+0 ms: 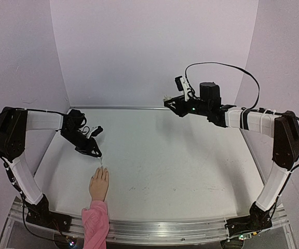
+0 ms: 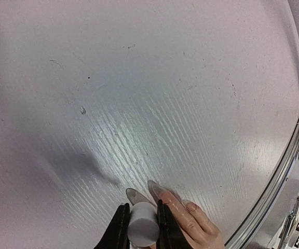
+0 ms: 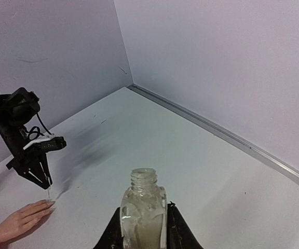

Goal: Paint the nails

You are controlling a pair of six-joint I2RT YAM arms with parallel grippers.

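Note:
The flesh-coloured mannequin hand point(image 1: 99, 184) with a pink sleeve point(image 1: 95, 223) lies flat near the table's front edge, fingers pointing away. Its long pale nails point(image 2: 159, 189) show in the left wrist view just past my fingers. My left gripper point(image 1: 97, 153) is shut on a white brush cap point(image 2: 143, 225) and hangs right over the fingertips. The thin brush point(image 3: 50, 194) points down at them; contact cannot be made out. My right gripper point(image 1: 169, 101) is raised at the back right, shut on a clear open bottle point(image 3: 143, 207).
The white table point(image 1: 170, 155) is walled by pale panels at the back and both sides. An aluminium rail point(image 1: 191, 228) runs along the front edge between the two arm bases.

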